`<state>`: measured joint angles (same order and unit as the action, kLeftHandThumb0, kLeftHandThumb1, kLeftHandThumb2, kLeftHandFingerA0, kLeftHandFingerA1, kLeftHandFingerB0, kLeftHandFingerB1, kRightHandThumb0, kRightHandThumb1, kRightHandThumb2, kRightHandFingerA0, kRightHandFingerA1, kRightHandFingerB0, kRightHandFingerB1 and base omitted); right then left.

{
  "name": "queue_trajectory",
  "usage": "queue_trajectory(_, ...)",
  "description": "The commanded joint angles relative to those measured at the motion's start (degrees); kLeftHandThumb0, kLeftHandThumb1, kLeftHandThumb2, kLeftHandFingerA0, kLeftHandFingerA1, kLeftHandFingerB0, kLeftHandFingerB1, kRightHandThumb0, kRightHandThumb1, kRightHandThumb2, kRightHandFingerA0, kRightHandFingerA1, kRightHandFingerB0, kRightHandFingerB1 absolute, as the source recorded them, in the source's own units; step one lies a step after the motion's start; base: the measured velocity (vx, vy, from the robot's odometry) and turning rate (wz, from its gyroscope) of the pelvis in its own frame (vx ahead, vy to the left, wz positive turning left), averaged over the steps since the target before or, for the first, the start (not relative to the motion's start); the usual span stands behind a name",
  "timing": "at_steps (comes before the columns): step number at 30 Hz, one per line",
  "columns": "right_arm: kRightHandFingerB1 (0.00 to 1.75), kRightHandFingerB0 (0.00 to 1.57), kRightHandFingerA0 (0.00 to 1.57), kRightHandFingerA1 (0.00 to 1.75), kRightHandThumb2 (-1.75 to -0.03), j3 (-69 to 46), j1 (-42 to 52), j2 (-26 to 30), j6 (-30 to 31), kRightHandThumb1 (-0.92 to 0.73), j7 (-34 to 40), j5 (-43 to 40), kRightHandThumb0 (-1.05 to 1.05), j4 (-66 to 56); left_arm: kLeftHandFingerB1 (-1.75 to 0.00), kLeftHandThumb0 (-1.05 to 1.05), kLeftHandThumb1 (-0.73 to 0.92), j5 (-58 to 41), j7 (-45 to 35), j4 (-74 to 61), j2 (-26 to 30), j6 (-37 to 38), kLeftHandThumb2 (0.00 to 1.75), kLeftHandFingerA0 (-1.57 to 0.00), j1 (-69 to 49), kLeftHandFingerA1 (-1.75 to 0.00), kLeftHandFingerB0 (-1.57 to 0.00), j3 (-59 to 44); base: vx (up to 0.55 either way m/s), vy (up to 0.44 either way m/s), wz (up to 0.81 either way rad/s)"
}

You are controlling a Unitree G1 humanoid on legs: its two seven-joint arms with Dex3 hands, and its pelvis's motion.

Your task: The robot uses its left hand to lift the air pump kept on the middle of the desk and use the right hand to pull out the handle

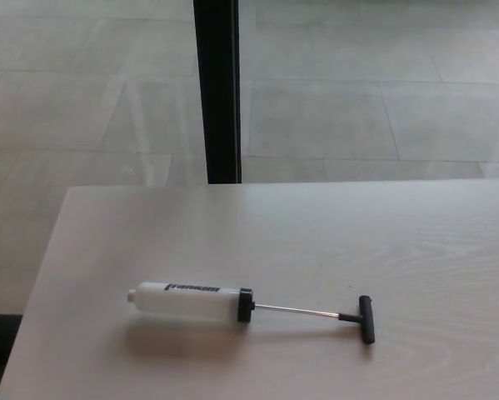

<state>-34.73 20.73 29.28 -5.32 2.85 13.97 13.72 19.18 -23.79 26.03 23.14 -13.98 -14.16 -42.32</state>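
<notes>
The air pump (191,301) lies flat on the pale wooden desk (332,233), its white barrel pointing left. A thin metal rod (295,310) sticks out of the black collar to the right. The rod ends in a black T-handle (366,318), drawn out from the barrel. Neither of my hands shows in the head view, and nothing touches the pump.
The desk's left edge (41,283) runs close to the pump's nozzle end. Beyond the far edge a black vertical post (217,87) rises from a tiled floor (374,100).
</notes>
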Motion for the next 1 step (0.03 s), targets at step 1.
queue_trajectory(1, 0.38, 0.37, 0.44, 0.54, -0.60, -23.52, -4.25, -0.09, -8.99, -0.68, -2.87, -27.28, -0.66, 31.93, -0.48, -0.59, 0.82, -37.77, 7.50, 28.04, -1.58, 13.29, 0.65, -0.42, -8.45, -0.56, -0.40, -37.39, 0.00, 0.000, 0.00)
